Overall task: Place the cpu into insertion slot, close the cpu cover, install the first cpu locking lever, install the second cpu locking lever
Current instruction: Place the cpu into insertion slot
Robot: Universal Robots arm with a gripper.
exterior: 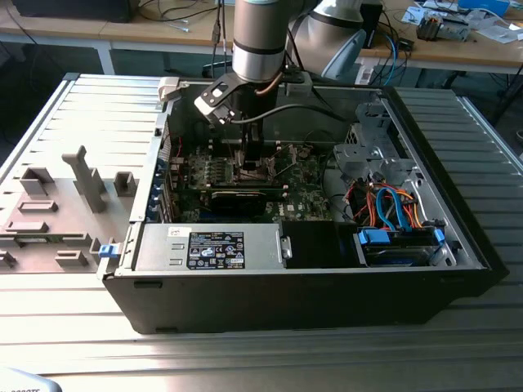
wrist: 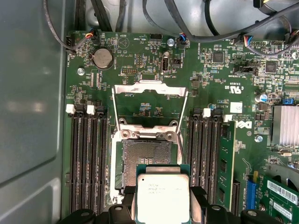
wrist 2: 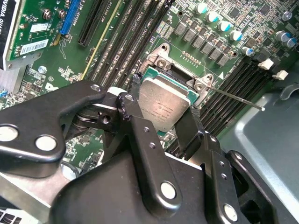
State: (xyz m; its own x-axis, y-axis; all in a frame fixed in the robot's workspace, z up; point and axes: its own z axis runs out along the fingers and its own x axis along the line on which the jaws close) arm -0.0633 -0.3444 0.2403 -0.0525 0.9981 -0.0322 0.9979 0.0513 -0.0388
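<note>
The arm (exterior: 258, 49) comes straight down into the open computer case (exterior: 310, 302), wrist upright, with the gripper (exterior: 257, 159) low over the middle of the motherboard (wrist: 224, 70). Its fingers (wrist 2: 140, 135) are drawn in narrow against two opposite sides of the cpu (wrist: 162, 196), which is held flat with its metal top up. The chip hangs over the edge of the bare socket (wrist: 145, 158) opposite the cpu cover (wrist: 150, 88), which is swung back open.

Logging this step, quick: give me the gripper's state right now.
Gripper: jaws shut on the cpu, by the bare insertion slot; cpu cover raised.
</note>
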